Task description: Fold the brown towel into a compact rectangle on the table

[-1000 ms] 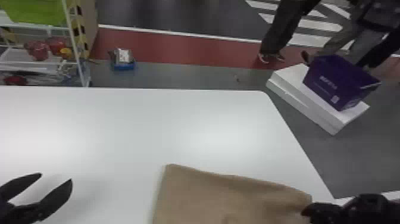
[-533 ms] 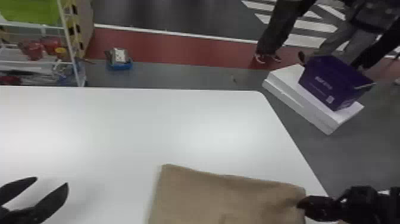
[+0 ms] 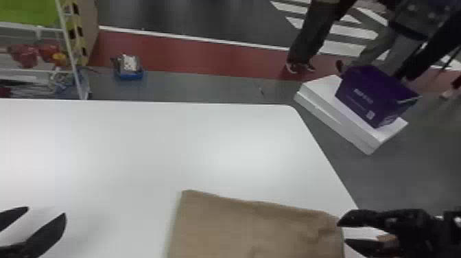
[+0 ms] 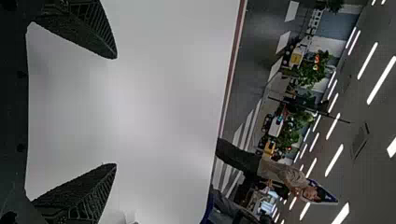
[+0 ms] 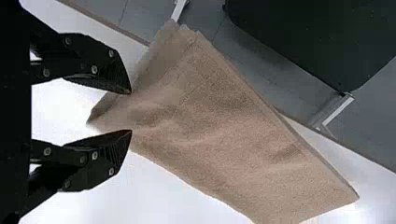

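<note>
I hold my right gripper angled steeply down at the brown towel's edge, parted, empty; my left gripper gapes empty over the bench.

Brown rectangular cloth towel: on white flat-topped table, near right part. Purple box: on white rectangular slab, behind table, right.

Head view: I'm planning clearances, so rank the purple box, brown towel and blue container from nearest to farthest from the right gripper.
From the right gripper:
1. Brown towel, just left of it.
2. Purple box, right, beyond the table.
3. Blue container, farther left, on the floor.
</note>
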### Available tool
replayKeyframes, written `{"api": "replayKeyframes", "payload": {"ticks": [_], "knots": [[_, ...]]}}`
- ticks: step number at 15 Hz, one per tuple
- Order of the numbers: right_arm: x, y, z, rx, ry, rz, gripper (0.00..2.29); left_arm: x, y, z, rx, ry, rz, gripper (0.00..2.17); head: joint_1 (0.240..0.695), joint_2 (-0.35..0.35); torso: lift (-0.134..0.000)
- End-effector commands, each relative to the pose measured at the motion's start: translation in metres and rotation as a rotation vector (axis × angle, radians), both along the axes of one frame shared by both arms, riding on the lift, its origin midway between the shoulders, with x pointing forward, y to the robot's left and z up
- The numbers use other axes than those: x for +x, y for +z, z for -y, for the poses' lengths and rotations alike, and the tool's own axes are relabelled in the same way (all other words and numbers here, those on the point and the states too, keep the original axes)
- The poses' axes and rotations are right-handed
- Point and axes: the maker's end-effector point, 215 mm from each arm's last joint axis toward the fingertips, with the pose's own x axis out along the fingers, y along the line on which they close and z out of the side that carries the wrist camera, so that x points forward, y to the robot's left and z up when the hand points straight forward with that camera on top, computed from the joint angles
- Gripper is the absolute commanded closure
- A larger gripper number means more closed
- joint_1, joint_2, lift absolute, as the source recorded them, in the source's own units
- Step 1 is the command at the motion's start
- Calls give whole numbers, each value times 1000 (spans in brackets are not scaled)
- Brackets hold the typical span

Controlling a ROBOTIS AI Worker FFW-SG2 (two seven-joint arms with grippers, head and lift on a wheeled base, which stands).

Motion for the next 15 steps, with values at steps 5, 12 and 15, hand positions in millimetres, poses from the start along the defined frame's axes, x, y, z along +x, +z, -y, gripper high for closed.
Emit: {"api": "replayKeyframes", "payload": {"ticks": [5, 12, 15], "knots": [[-20, -2, 5, -84, 80, 2, 83, 0, 0, 0, -1, 6, 0, 53, 695, -306, -134], [-3, 14, 8, -34, 22, 31, 87, 2, 1, 1, -1, 6, 3, 53, 695, -323, -134], [45, 52, 65, 392, -605, -67, 87, 4, 3, 7, -5, -4, 5, 53, 695, -312, -134]]}}
